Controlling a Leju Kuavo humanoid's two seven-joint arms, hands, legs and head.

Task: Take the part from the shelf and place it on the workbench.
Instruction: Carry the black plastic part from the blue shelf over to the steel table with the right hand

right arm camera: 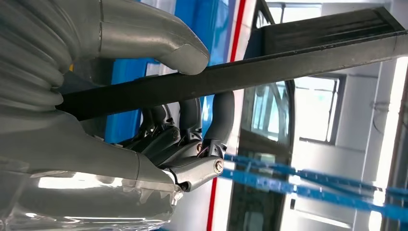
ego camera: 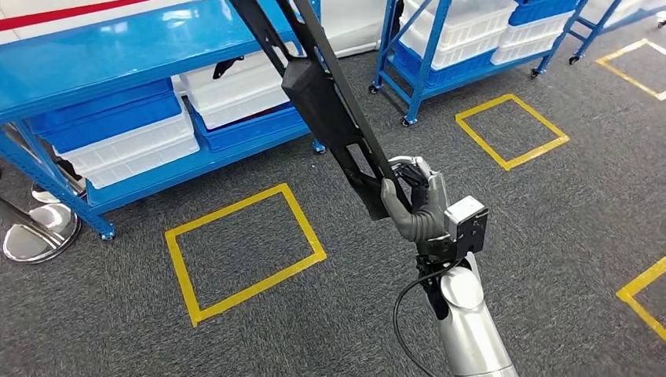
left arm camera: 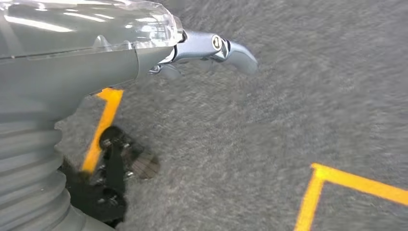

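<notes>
- The right hand (ego camera: 415, 206) grips the part (ego camera: 326, 102) near its lower end; in the right wrist view the thumb (right arm camera: 159, 38) lies over 1 face of the flat black bar (right arm camera: 288, 62) and the darker fingers (right arm camera: 192, 115) curl round the opposite face, so the bar is clamped between them.
- From that grip the part runs up and away from the hand, a long black slotted piece held at a steep tilt above the carpet, its upper end crossing in front of the blue shelf (ego camera: 118, 47).
- The left hand (left arm camera: 211, 48) hangs over the grey carpet (left arm camera: 269, 144) and holds nothing that I can see; whether its fingers are spread or curled I cannot tell.
- The step in hand, as I judge it, is carrying the part off toward the workbench, which none of the views includes.
- To do it well: nearly all the length sits beyond the grip, so the part will tend to swing or twist in the fingers; keep the clamp firm and turn slowly.
- Keep the upper end away from the shelf frame and the white bins (ego camera: 236, 94) while swinging round.
</notes>
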